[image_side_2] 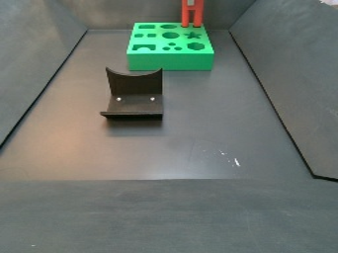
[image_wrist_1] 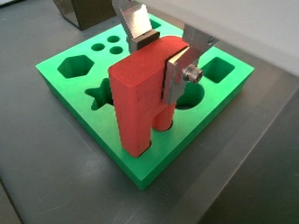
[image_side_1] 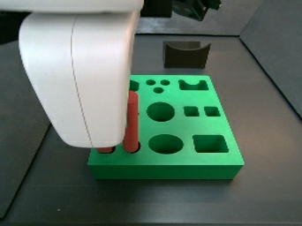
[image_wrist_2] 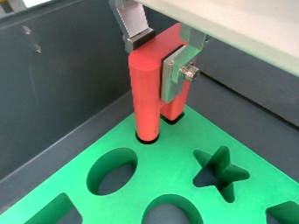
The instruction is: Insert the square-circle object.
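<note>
**Red block going into the green board, claw still clamped on it**

The gripper (image_wrist_1: 163, 54) is above the green board (image_wrist_1: 70, 83), at the board's edge, pinching the red block (image_wrist_1: 140, 96) near its upper end. Silver fingers (image_wrist_1: 177, 72) press on opposite flat faces of the block, so the jaws are squeezed onto it, not spread. Same grip shows in a wrist view from the round-prong side: gripper (image_wrist_2: 158, 52), block (image_wrist_2: 149, 87) upright.

Where the block is: standing vertical on the board, lower end already down in holes at the board's rim. In a wrist view the round prong sits inside a round hole of the board (image_wrist_2: 140, 188); the square prong beside it looks slightly sunk too, depth hard to tell. In a side view the block (image_side_1: 132, 124) shows only as a thin red strip beside the arm's big white housing (image_side_1: 77, 75), which hides most of it. In a side view from far off, the block (image_side_2: 193, 12) stands at the back edge of the board (image_side_2: 169, 51).

Why held high: gripping near the top probably keeps the fingers clear of the board while the prongs go down. Upright hold keeps both prongs lined with their holes.

The dark fixture (image_side_2: 132, 95) stands well apart from the board, on the floor (image_side_2: 172, 148), not involved.

Judgement: insertion partly done, likely needs more downward push, then release. Risk: tilt jams the prongs.
</note>
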